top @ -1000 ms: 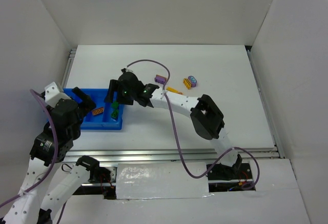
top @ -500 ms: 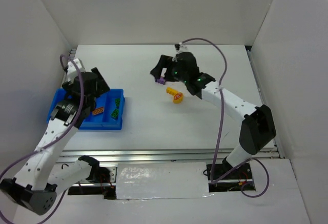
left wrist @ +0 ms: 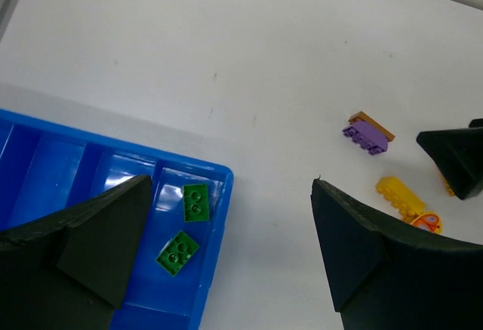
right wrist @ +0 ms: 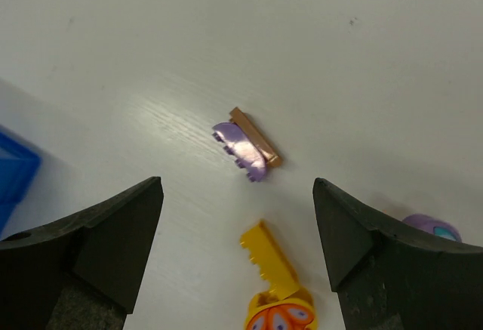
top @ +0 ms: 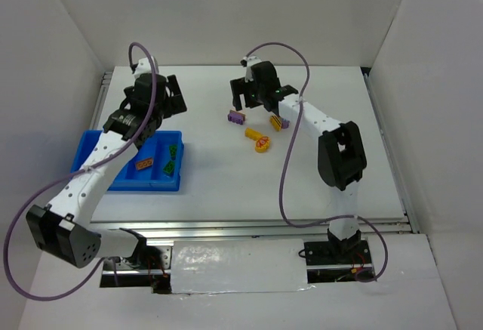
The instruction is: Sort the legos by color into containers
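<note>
My right gripper (right wrist: 236, 184) hangs with its fingers spread wide and nothing between them. The small plastic purple brick (right wrist: 245, 149), backed by a thin tan plate, lies on the white table (right wrist: 377, 43), centred on the gap as my wrist camera sees it. Its long axis runs on a slant, from far-left to near-right, so it sits skewed to the line my fingers close along. I judge that the wrist needs a turn before I come down, or the pads will meet the brick corner-first.

Just nearer to me lies the chunky yellow brick (right wrist: 268, 266) with an orange round piece at its end, close enough that a careless descent could nudge it. A purple-and-yellow piece (top: 277, 122) sits near my right finger. The open room lies to the far and left sides.

My left gripper (left wrist: 230, 185) is likewise wide open and empty. It is over the far right corner of the shallow bright blue plastic tray (left wrist: 45, 122), where two flat green bricks (left wrist: 196, 202) lie in the end compartment. It is well apart from the loose pieces, so the right arm is the nearer one.
</note>
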You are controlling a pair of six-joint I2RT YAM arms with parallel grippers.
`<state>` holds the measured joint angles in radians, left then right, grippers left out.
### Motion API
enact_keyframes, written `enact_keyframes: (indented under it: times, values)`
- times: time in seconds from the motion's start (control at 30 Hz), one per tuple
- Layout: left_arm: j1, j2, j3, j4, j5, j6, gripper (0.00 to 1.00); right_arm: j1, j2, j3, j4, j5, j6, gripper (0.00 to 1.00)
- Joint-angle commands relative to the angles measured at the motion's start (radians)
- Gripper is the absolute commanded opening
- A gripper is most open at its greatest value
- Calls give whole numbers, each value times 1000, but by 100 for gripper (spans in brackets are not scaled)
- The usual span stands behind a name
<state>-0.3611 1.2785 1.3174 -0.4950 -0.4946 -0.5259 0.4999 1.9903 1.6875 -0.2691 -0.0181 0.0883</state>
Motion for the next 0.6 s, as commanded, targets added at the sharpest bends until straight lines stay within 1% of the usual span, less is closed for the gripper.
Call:
enact_keyframes:
  times: [0.0, 0.03, 0.07, 0.1, 0.13, 0.17, 0.23, 0.33, 0.57]
  values:
    - [-9, 73, 126, -22, 76, 14, 100, -87, 63, 75, -79, -122, -100, 88]
    - [-9, 103, 149, -46, 80, 3, 100, -90, 91, 139, -103, -244, -143, 88]
    - [-10, 108, 160, -65, 88, -3, 100, -87, 128, 196, -198, -262, -178, 88]
    - [-10, 108, 155, -62, 97, -2, 99, -86, 213, 263, -269, -258, -230, 88]
    - [-10, 95, 146, -56, 120, 0, 100, -84, 256, 419, -339, -266, -257, 88]
    - [-12, 78, 129, -47, 140, 9, 99, -83, 324, 513, -431, -272, -289, 88]
    - [-10, 61, 115, -42, 151, 15, 99, -84, 357, 543, -473, -287, -318, 88]
    - [-10, 38, 89, -48, 149, 20, 100, -84, 374, 540, -478, -310, -354, 88]
    - [-12, 4, 25, -53, 133, 35, 100, -63, 401, 525, -450, -313, -305, 87]
